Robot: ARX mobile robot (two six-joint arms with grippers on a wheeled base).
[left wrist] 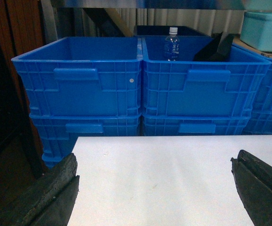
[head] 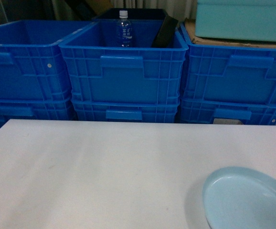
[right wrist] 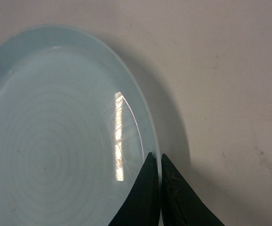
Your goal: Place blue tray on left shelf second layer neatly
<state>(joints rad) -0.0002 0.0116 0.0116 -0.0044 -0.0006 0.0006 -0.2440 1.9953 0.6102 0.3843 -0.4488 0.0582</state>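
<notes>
The blue tray (head: 248,200) lies flat on the white table (head: 104,171), at its near right corner in the head view, hollow side up. It sits within reach of the right arm, which is why that arm is the one on it.

In the right wrist view the right gripper (right wrist: 160,162) has its two dark fingers drawn together on the tray's raised rim — one finger inside the dish, the other outside, the pale edge pinched in the thin gap between the tips. The bulk of the tray spreads to the left of and ahead of the jaws; bare table lies to their right. Gripping the rim makes sense for so shallow and glossy a dish, since there is nothing else to take hold of, though a pinch at one edge will likely let it tilt once lifted.

The left gripper (left wrist: 155,188) hangs wide open over the table and touches nothing. Beyond its jaws stand stacked blue crates (left wrist: 79,80), and the crate ahead and to the right holds a water bottle (left wrist: 172,44).

No steel rack appears in any view, so the left shelf second layer is out of sight. By my reading the task is at the pick-up, with carrying and placing to come.
</notes>
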